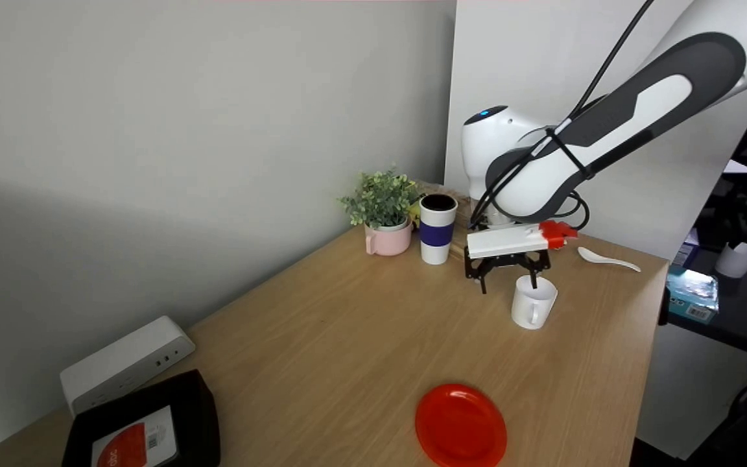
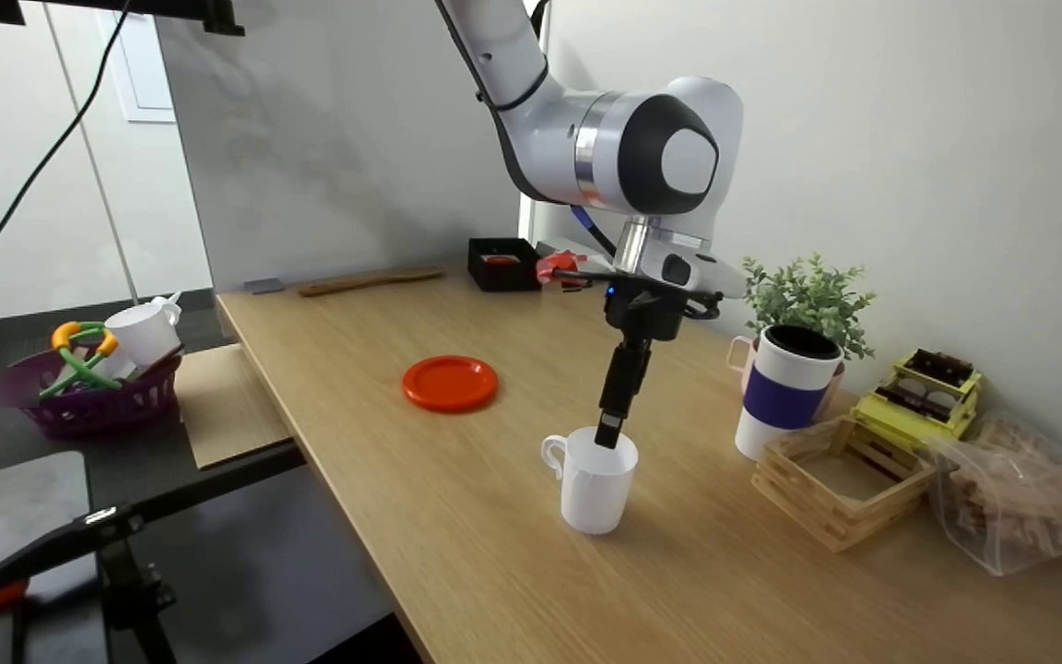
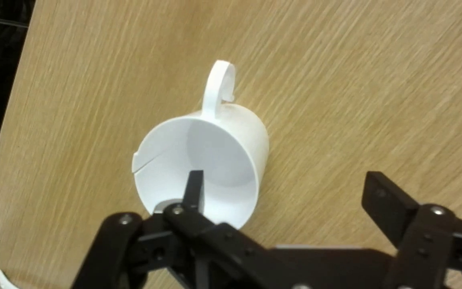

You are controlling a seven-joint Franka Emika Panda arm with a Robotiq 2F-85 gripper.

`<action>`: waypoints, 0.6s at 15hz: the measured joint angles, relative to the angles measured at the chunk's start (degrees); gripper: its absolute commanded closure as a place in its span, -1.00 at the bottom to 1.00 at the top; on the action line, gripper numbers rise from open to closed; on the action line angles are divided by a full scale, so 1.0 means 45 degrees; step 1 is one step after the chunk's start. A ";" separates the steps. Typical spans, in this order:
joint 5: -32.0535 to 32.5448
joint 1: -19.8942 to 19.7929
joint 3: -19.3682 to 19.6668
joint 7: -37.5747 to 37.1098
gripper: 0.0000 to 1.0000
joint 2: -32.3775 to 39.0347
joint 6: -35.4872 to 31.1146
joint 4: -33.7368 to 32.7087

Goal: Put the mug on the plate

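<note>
The white mug (image 1: pixel 532 311) stands upright on the wooden table; it also shows in an exterior view (image 2: pixel 594 487) and in the wrist view (image 3: pixel 223 156), its handle pointing up there. The flat red plate (image 1: pixel 461 425) lies apart from the mug with nothing on it; it also shows in an exterior view (image 2: pixel 450 384) and is out of the wrist view. My gripper (image 1: pixel 509 290) is open at the mug, pointing down. In the wrist view my gripper (image 3: pixel 286 174) has one finger over or inside the mug's mouth and the other outside, so the near wall lies between them. Contact cannot be told.
A tall white cup with a dark blue band (image 1: pixel 437 230) and a potted plant (image 1: pixel 383 207) stand near the wall. A wooden crate (image 2: pixel 840 480) and a plastic bag (image 2: pixel 1015 498) sit close by. A white spoon (image 1: pixel 607 259) and a black tray (image 1: pixel 201 415) lie on the table.
</note>
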State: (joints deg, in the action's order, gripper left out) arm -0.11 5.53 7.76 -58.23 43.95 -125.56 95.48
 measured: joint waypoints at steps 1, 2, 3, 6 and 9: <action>-0.0079 -0.0011 -0.0026 0.0100 -0.98 0.0083 0.0000 -0.0062; -0.0147 -0.0024 -0.0046 0.0213 -0.48 0.0162 0.0000 -0.0136; -0.0218 -0.0046 -0.0068 0.0343 -0.48 0.0268 0.0041 -0.0268; -0.0331 -0.0093 -0.0089 0.0644 -0.10 0.0714 0.0390 -0.0875; -0.0333 -0.0100 -0.0089 0.0703 0.30 0.1113 0.0678 -0.1430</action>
State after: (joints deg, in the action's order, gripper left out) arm -1.61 5.08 7.36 -55.07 48.96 -122.51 89.05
